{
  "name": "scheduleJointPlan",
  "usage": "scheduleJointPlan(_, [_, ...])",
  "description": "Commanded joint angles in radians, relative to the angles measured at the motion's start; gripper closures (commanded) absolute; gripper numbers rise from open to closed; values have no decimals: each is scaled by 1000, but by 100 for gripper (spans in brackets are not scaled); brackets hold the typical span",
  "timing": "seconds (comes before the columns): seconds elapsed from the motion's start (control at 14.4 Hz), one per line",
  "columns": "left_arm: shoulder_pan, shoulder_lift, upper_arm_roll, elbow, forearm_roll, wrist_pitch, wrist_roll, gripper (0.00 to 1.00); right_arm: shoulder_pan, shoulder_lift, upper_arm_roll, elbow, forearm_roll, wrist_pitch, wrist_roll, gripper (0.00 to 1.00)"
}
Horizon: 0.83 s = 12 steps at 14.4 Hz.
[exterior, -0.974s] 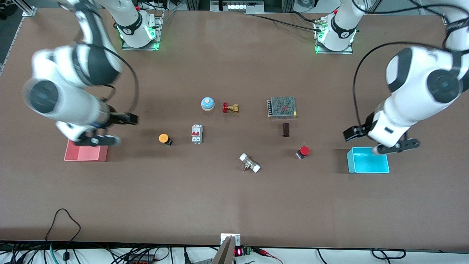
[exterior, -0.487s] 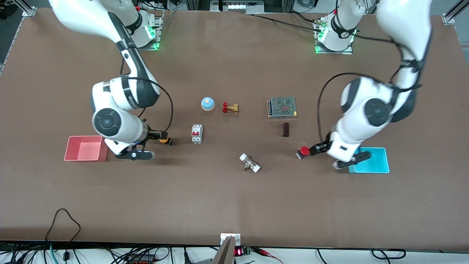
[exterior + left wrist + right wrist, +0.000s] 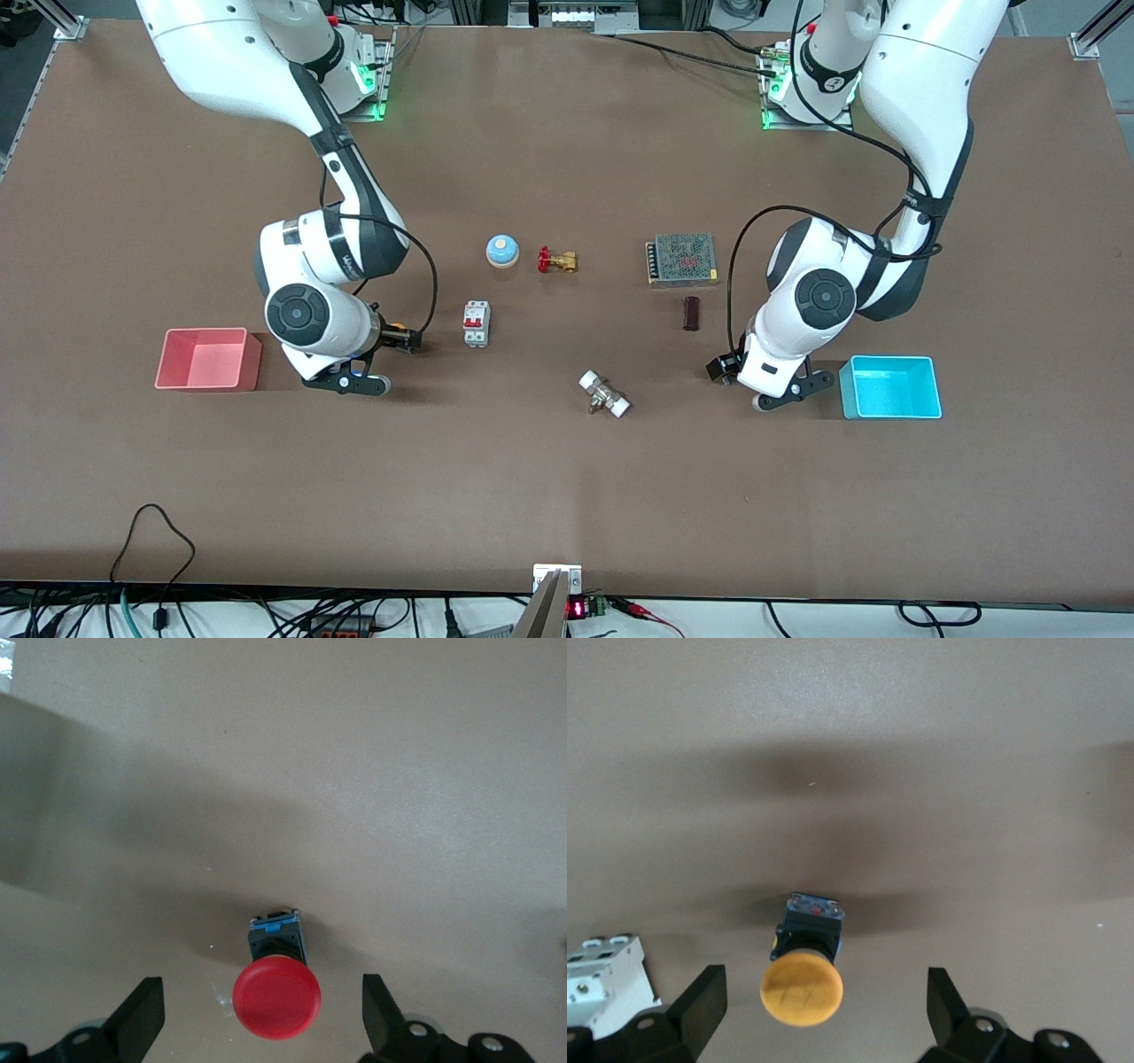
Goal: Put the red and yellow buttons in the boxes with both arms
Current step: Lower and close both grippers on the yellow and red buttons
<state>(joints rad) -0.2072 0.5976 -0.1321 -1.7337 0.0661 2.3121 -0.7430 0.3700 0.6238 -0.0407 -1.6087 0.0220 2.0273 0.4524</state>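
Note:
The yellow button (image 3: 802,989) lies on its side on the table, its orange cap between the open fingers of my right gripper (image 3: 824,1020). In the front view only a bit of it (image 3: 395,330) shows at the right gripper (image 3: 400,339). The red button (image 3: 276,999) lies on its side between the open fingers of my left gripper (image 3: 262,1026). In the front view it is hidden under the left gripper (image 3: 722,368). The pink-red box (image 3: 208,361) stands at the right arm's end and the cyan box (image 3: 890,388) at the left arm's end. Both are empty.
A white breaker (image 3: 476,323) stands close beside the yellow button and shows in the right wrist view (image 3: 602,979). Mid-table are a blue-capped round part (image 3: 502,251), a brass valve (image 3: 556,260), a mesh-topped unit (image 3: 682,259), a dark block (image 3: 692,313) and a white-ended fitting (image 3: 604,393).
Both arms have swung from over the boxes toward the table's middle and come down. Each gripper now has its open fingers on either side of a button.

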Motion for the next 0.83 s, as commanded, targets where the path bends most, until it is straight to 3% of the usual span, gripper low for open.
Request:
scheduleJointPlan(0.0, [-12,-4,6,-7,28,-2,-25,15,10,16,-2,13,13,14,28,0])
scheduleJointPlan(0.7, [-12,-4,3,-7,26,-3,-55,68,29,45,-2,-8,59,25,61,0])
scheduleJointPlan(0.77, [-6,-8,5,-4,26,-11,-49,71,27,45,-2,-10,59,24,61,5])
